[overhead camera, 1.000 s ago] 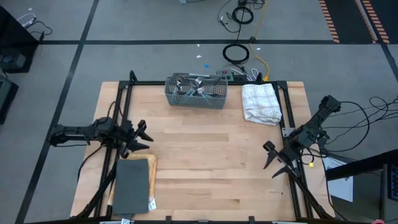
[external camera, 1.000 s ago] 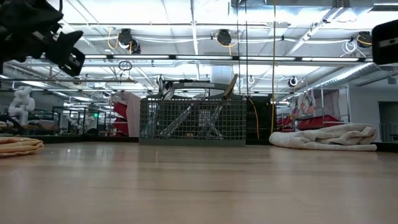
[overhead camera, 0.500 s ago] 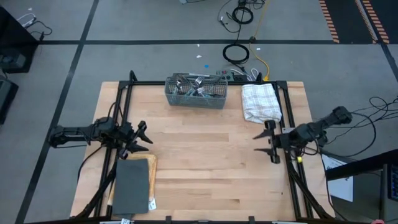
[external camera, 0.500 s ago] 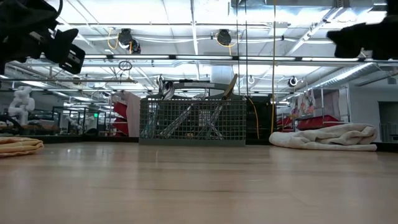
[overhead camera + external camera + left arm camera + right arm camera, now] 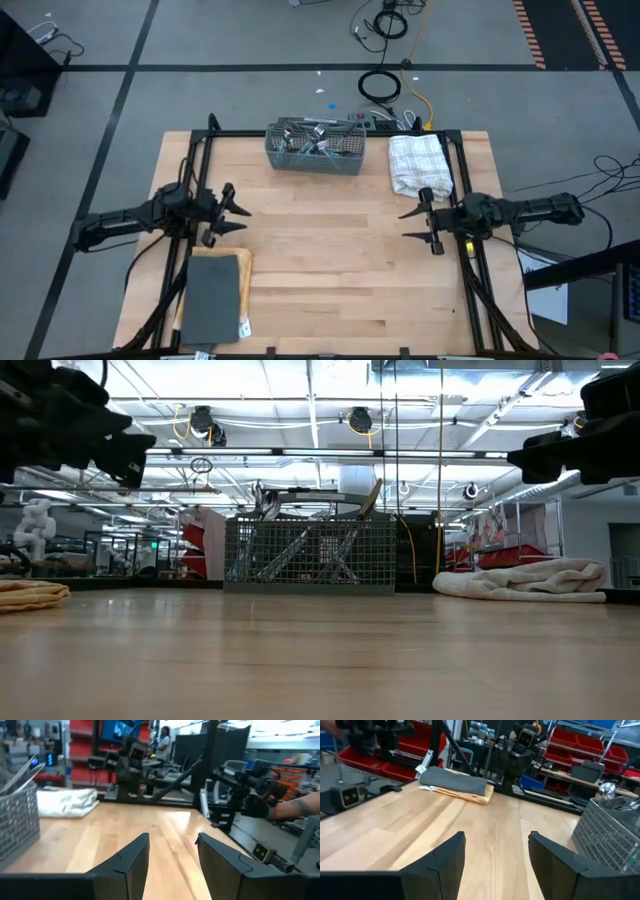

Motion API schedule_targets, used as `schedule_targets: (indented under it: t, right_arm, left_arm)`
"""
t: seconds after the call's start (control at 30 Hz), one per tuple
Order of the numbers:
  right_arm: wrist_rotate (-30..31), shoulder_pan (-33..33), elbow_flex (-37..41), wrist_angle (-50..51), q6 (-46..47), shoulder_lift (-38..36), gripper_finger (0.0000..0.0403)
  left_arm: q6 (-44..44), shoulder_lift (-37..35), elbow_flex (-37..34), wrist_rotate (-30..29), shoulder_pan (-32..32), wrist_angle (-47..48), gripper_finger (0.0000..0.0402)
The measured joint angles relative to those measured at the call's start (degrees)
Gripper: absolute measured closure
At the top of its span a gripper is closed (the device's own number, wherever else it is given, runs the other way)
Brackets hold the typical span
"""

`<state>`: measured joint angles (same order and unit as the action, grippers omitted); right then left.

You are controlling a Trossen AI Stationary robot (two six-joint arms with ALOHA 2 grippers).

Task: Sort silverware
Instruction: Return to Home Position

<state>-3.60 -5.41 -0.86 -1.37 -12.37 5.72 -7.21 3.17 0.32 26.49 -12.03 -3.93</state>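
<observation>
Silverware standing in grey mesh basket, middle of far edge of surface. Left claw above left edge, fingers spread, empty. Right claw above right edge, fingers spread, empty. White towel in far right corner.

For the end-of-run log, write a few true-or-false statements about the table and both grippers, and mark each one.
1. The silverware stands in the grey mesh basket at the far edge of the table. True.
2. The left gripper is shut on a fork. False: it is open and holds nothing.
3. The white towel lies beside the basket, on the right arm's side. True.
4. The right gripper hangs over the basket. False: it is open near the table's right edge, on the near side of the towel.
</observation>
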Motion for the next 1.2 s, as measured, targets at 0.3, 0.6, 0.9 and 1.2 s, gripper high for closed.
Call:
schedule_targets:
  t: [0.3, 0.6, 0.9, 1.2]
  right_arm:
    - [-1.4, 1.5, 0.0, -1.0, 3.4, 0.7, 0.0199]
    - [-1.0, 1.5, 0.0, -0.3, 2.9, 0.7, 0.0199]
    - [-1.0, 1.5, 0.0, -0.2, 2.9, 0.7, 0.0199]
    - [-1.0, 1.5, 0.0, -0.2, 2.9, 0.7, 0.0199]
  left_arm:
    - [0.5, 2.0, 0.0, -8.7, -2.2, -0.4, 0.0229]
    - [1.6, 2.0, 0.0, -22.7, -2.2, -0.9, 0.0229]
    - [1.6, 2.0, 0.0, -22.7, -2.2, -1.1, 0.0229]
    - [1.6, 2.0, 0.0, -22.8, -2.2, -1.1, 0.0229]
